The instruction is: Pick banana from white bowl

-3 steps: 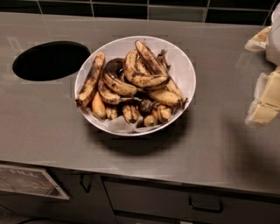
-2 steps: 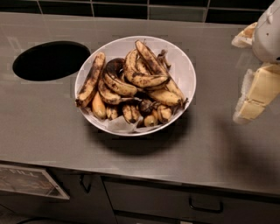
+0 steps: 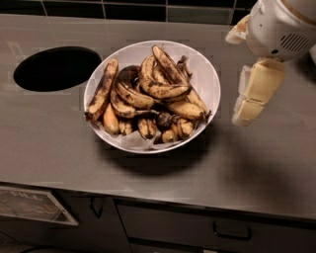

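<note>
The white bowl sits mid-counter, lined with crumpled white paper and holding a pile of overripe bananas. The banana, curved, yellow with brown-black blotches, lies on top of the pile near the middle. A long, mostly brown-black banana leans on the left rim, with a small orange-yellow one beside it. My gripper hangs above the counter just right of the bowl. It is open and empty, with one cream finger toward me and the other farther back.
A round dark hole is cut into the grey counter left of the bowl. Dark tiles run along the back. Drawers with handles and a label plate sit below the front edge.
My gripper has moved left from the right edge of the view toward the bowl, and more of the arm shows. The bowl and bananas have not moved.
</note>
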Robot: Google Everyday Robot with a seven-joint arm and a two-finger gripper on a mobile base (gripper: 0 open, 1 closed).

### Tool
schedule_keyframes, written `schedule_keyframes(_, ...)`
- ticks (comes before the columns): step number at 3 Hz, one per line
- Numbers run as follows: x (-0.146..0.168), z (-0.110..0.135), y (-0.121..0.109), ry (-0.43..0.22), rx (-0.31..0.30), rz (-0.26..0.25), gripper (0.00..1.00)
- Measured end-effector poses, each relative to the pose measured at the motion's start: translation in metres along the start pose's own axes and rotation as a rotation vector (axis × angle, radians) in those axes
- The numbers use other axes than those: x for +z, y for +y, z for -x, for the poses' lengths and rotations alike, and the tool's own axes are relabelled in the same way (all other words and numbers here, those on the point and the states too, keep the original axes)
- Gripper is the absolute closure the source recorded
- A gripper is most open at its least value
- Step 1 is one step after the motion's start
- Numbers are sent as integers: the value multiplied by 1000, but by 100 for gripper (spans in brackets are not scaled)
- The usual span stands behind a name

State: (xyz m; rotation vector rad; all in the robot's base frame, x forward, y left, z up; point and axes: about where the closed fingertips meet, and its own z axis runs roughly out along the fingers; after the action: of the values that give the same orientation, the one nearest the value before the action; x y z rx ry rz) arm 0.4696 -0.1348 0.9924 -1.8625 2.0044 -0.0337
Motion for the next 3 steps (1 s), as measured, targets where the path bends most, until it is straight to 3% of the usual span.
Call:
schedule_keyframes(2, 1, 10, -3, -1, -20, 0, 0)
schedule_keyframes(3, 4, 38, -4, -22, -76, 5, 0)
